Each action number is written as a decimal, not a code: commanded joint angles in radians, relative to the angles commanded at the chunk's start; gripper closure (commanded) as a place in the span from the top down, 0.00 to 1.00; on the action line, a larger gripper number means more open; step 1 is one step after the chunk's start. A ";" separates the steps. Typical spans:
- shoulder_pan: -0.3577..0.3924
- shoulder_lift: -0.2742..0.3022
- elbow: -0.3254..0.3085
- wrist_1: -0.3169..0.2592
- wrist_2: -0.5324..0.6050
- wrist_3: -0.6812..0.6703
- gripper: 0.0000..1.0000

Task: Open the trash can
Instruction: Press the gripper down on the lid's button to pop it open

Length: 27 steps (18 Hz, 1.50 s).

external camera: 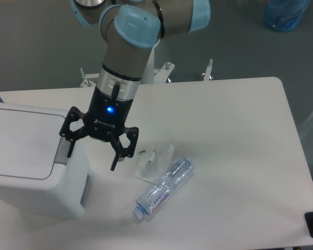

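With its lid flat and apparently closed, the trash can point(34, 161) sits just left of the spread, empty gripper point(92, 153), whose left finger hangs beside the grey push tab point(62, 151), so pressing remains.

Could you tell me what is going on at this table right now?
A single robot arm holds its gripper open, fingers spread, just beside the front edge of the trash can at the left of the table. One finger sits close to the grey push tab; contact cannot be confirmed. The lid looks shut. A clear plastic bottle and a crumpled wrapper lie untouched nearby.
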 joint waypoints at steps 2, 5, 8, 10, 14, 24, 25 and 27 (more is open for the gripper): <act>0.000 0.000 -0.005 0.000 0.000 0.000 1.00; 0.000 0.002 -0.011 0.000 0.000 -0.002 1.00; 0.000 0.003 -0.011 -0.002 0.000 -0.003 1.00; 0.000 0.008 -0.011 -0.002 -0.003 -0.008 1.00; 0.002 0.025 -0.026 -0.003 -0.008 -0.009 1.00; -0.005 0.035 -0.052 -0.002 -0.008 -0.014 1.00; -0.005 0.035 -0.052 -0.002 -0.008 -0.012 1.00; -0.005 0.034 -0.052 -0.002 -0.008 -0.012 1.00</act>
